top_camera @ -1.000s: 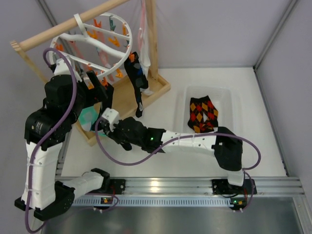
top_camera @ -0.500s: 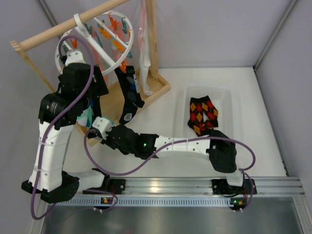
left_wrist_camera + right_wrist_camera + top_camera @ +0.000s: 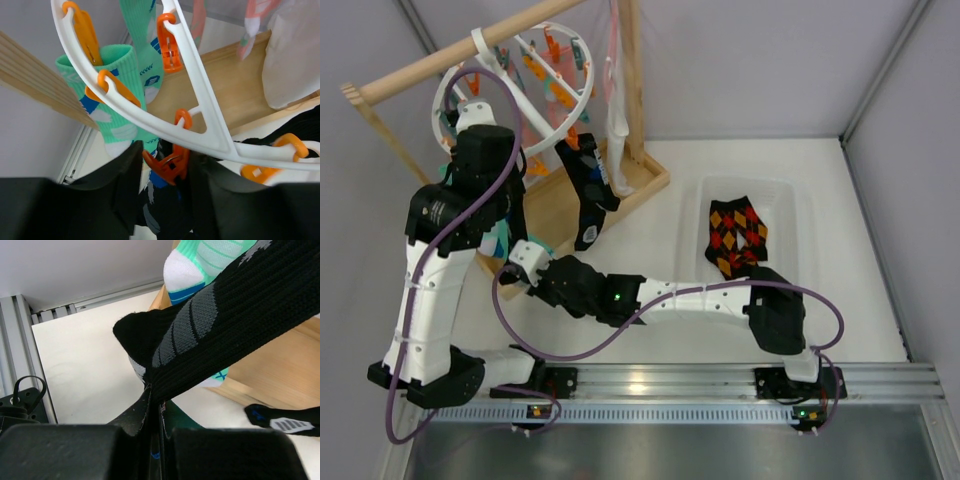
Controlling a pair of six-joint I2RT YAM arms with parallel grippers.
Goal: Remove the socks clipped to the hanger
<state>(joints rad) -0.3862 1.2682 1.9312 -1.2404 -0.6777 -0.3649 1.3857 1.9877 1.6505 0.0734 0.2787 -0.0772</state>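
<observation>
Your right gripper [image 3: 155, 412] is pinched together on the toe end of a black sock [image 3: 225, 305] with grey patches, and the fabric runs taut and slanting up from it toward the hanger [image 3: 200, 100]. Your left gripper [image 3: 167, 175] is raised under the white ring, its fingers [image 3: 125, 175] standing either side of one orange clip [image 3: 167, 165]; whether they are pressing the clip or only flanking it, you cannot tell from the wrist view. Working down in size: the wooden rail frame [image 3: 420, 72] carries the hanger by its hook, the ring hangs tilted, and several socks are clipped to it, among them a teal sock [image 3: 120, 100] just beside the clip you have bracketed. One diamond-patterned sock [image 3: 735, 235] lies in the clear tray [image 3: 790, 200], well apart from the work. You appear to be mid-release on the black sock: one hand tensions, the other addresses its clip. Next you probably need a firm squeeze on that clip while the right arm draws steadily down and away, without dragging the ring along.
</observation>
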